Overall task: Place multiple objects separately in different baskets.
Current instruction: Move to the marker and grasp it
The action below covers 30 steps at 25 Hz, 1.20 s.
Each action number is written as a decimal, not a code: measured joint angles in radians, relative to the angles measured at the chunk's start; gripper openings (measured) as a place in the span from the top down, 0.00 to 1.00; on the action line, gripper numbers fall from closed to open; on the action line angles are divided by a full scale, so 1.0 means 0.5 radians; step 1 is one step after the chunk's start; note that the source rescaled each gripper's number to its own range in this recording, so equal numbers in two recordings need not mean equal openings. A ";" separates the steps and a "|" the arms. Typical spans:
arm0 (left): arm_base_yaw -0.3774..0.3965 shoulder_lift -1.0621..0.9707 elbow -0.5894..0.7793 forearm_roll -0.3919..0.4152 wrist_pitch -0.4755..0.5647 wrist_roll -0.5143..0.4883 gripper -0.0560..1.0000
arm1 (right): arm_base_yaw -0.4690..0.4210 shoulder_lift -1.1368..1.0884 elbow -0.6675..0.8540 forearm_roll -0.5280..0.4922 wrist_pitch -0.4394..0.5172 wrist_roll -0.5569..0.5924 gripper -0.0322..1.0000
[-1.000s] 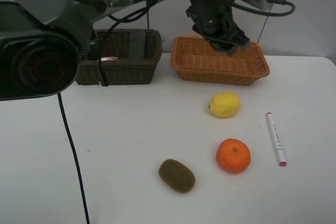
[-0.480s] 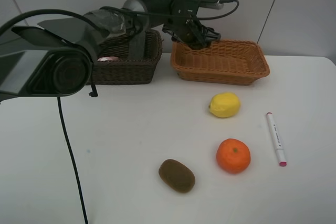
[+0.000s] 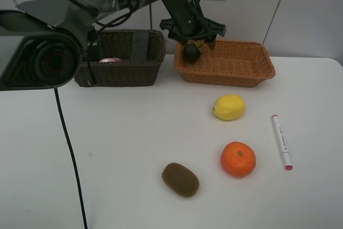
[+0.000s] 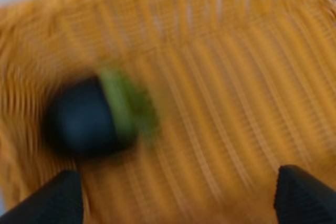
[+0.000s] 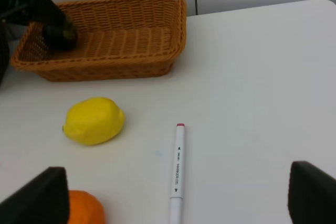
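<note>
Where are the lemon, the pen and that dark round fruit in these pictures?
lemon (image 3: 229, 106): high camera, middle of its yellow skin.
marker (image 3: 282, 142): high camera, middle of its white barrel.
mangosteen (image 3: 191, 52): high camera, its dark round body.

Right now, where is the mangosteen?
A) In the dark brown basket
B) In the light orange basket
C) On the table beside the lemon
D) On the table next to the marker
B: the mangosteen is inside the light orange basket, at the end nearest the dark brown basket.
</note>
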 joint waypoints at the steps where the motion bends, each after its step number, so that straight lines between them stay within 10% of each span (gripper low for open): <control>1: 0.000 -0.060 -0.035 -0.012 0.183 -0.002 0.06 | 0.000 0.000 0.000 0.000 0.000 0.000 0.02; 4: 0.005 -0.194 -0.119 -0.033 0.536 0.006 0.06 | 0.000 0.000 0.000 0.000 0.000 0.000 0.02; 10: 0.050 -0.423 0.065 0.010 0.591 0.104 0.06 | 0.000 0.000 0.000 0.002 0.000 0.000 0.02; 25: 0.952 -2.092 2.161 0.143 0.584 0.046 0.06 | 0.000 0.000 0.000 0.002 0.000 0.000 0.02; 30: 1.027 -2.793 2.808 0.122 0.584 0.193 0.06 | 0.000 0.000 0.000 0.002 0.000 0.000 0.02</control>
